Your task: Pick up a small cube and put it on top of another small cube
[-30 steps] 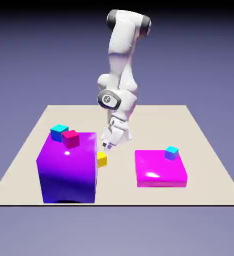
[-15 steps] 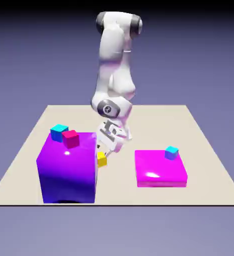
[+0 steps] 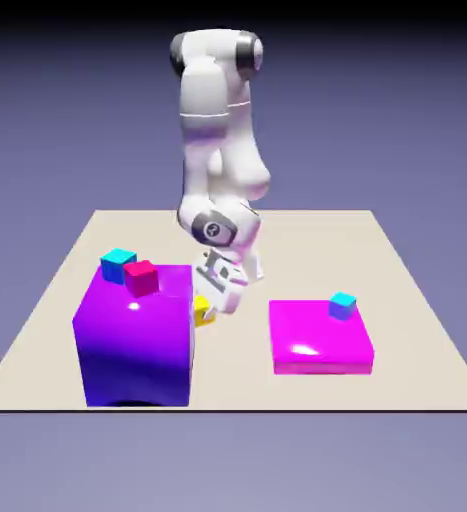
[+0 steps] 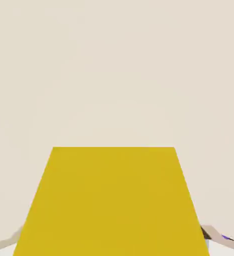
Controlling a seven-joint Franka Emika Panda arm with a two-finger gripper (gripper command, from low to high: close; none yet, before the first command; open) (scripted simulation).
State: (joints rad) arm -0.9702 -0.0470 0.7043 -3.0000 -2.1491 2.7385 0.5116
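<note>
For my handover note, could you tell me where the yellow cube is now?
In the exterior view, the yellow cube sits beside the gripper, just to the exterior view's right of the purple block.

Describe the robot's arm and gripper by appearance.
The Franka Panda arm is glossy white, with rounded segments, dark grey joint caps and a small emblem on one cap. Its two-finger gripper has a white body; no cables show.

A crimson cube [image 3: 141, 279] sits on the big purple block [image 3: 137, 345].
</note>
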